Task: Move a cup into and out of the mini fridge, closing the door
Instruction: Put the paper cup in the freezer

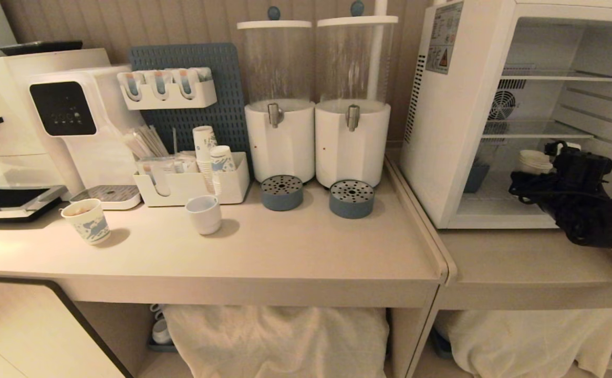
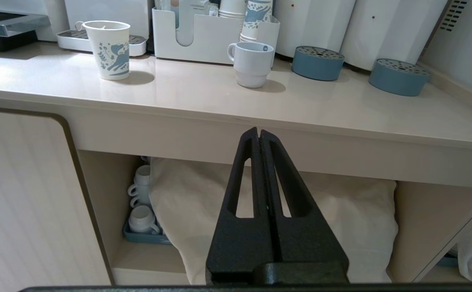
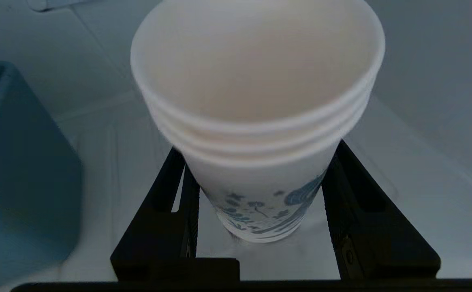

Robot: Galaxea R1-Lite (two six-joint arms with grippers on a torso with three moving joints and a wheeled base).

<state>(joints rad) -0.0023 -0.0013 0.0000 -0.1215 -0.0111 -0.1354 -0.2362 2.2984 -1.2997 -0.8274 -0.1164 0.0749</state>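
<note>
White blue-printed cup (image 3: 256, 121) shows three stacked rims.

No legible text, brand or number anywhere.

Mini fridge (image 1: 445, 131), outer side wall, top corner: sticker (image 1: 444, 38) with rows of fine print, too small to read; below print, yellow triangle warning sign.

Water dispenser (image 1: 82, 123), black front panel (image 1: 62, 108): row of small lit marks, unreadable.

Paper cup (image 1: 87, 221) on counter and cup (image 3: 260, 121) inside fridge: blue pattern only, no lettering made out.
</note>
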